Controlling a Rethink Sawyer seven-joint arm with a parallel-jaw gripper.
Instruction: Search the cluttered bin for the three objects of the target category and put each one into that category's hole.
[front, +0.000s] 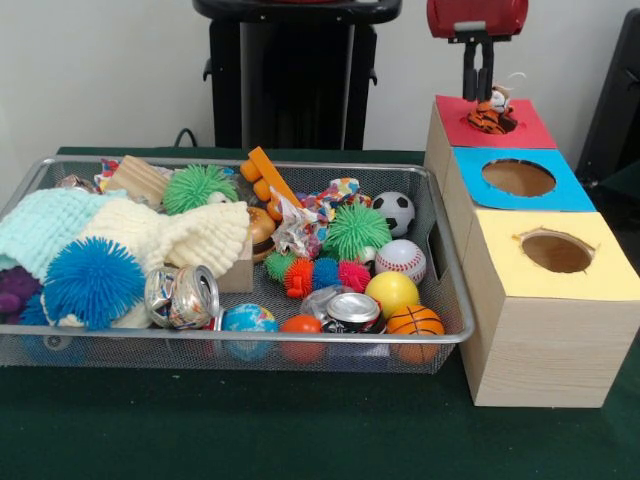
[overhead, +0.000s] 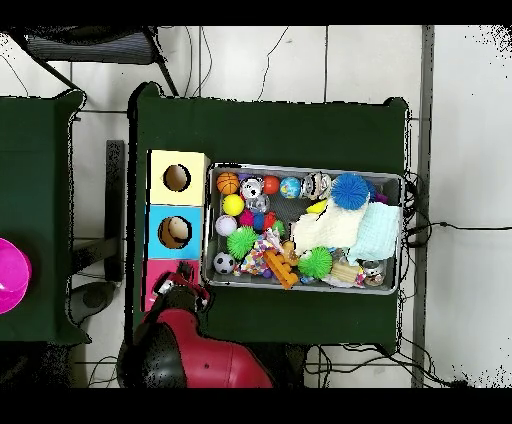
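The bin (front: 452, 300) is a wide wire-mesh tray full of toys; it also shows in the overhead view (overhead: 300, 167). The red-topped wooden box (front: 530, 132) stands farthest back in a row of three. Its hole (front: 509, 124) is mostly covered by an orange, black-striped tiger toy (front: 488, 117). My gripper (front: 479, 92) hangs straight above that hole, shut on the tiger toy's top, with the toy's underside at the hole's rim. In the overhead view the gripper (overhead: 181, 293) sits over the red box (overhead: 158, 272).
The blue-topped box (front: 570, 190) and the yellow-topped box (front: 600, 265) stand in front of the red one. The bin holds spiky balls (front: 93, 280), sports balls (front: 415, 320), crushed cans (front: 182, 296), knitted cloths (front: 170, 235) and wooden blocks (front: 140, 178). A magenta bowl (overhead: 10, 275) lies on a side table.
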